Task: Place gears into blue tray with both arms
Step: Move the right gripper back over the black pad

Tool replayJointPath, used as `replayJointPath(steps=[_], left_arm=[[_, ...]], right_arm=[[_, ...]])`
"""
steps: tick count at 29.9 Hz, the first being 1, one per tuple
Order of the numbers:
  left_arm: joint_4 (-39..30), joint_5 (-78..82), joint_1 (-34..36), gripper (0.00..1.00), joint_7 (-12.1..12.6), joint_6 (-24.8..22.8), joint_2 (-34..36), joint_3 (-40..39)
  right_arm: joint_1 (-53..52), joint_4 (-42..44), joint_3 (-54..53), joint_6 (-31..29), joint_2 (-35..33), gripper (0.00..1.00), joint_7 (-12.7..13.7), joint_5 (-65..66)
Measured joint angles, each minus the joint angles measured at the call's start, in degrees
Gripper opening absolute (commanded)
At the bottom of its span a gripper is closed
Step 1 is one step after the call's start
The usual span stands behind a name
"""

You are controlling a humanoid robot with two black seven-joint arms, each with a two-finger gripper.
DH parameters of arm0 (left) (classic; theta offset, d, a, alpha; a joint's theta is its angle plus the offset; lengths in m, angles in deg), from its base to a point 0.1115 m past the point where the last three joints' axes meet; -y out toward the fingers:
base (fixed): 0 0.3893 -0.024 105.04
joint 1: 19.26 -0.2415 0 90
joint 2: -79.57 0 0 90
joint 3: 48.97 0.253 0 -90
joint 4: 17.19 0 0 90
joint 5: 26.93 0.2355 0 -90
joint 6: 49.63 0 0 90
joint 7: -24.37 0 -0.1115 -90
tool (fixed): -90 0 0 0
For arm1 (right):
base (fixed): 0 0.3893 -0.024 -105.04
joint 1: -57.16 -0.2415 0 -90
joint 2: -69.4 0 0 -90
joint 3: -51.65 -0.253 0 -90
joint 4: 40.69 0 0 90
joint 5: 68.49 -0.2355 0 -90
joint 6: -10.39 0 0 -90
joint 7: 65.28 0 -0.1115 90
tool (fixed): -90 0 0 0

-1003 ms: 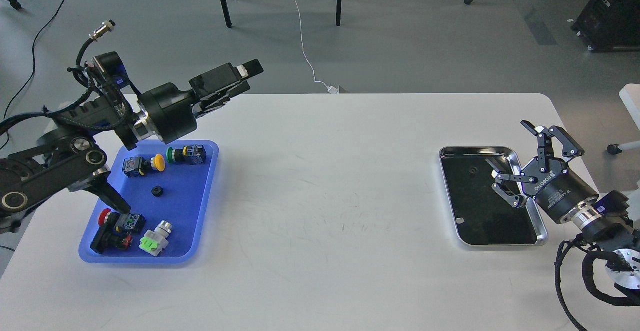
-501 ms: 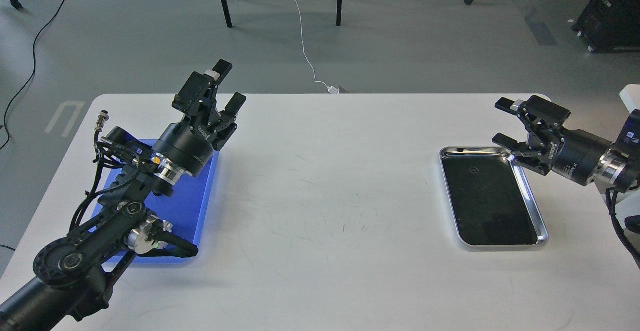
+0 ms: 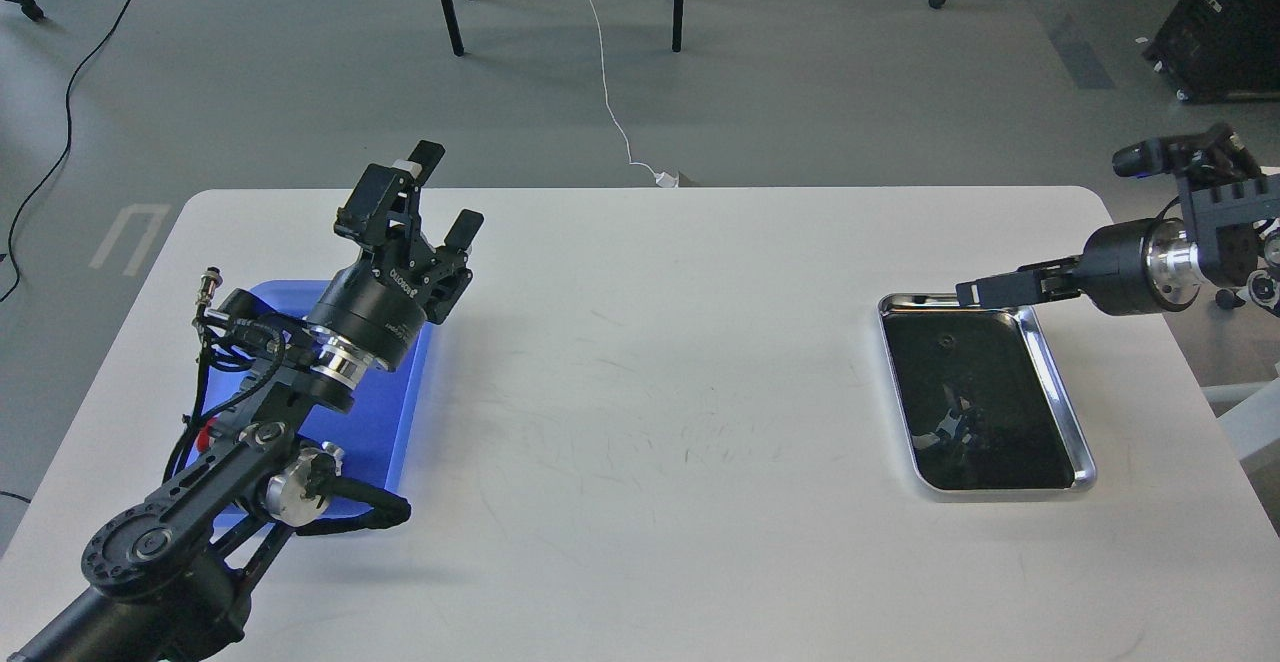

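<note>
The blue tray [image 3: 400,412] lies at the table's left, mostly covered by my left arm. My left gripper [image 3: 442,192] is held above the tray's far right corner, pointing away from me, open with nothing between its fingers. Nothing lies in the silver tray [image 3: 1062,397] on the right. My right gripper [image 3: 985,290] reaches in from the right and points left over that tray's far rim. It is seen edge-on, so its fingers cannot be told apart. Most of what lies in the blue tray is hidden.
A red switch cap [image 3: 206,432] peeks out beside my left arm at the blue tray's left side. White tabletop stretches between the two trays. Beyond the far table edge are floor cables and chair legs.
My left gripper shifted slightly left and nearer. My right arm rolled, so its gripper now shows edge-on at the silver tray's far rim.
</note>
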Motion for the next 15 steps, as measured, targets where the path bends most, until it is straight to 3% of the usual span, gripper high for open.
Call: replayJointPath(steps=[7,15], left_arm=[[-0.1,0.0,-1.2,0.98,0.0,-0.1,-0.2,0.0],[-0.1,0.1,-1.3,0.98,0.0,-1.4,-0.3,0.0]], right_arm=[[-0.9,6.5,10.9,4.7,8.8,0.95,0.0,0.1],[-0.5,9.3,13.1,5.1,9.9,0.93,0.0,0.1]])
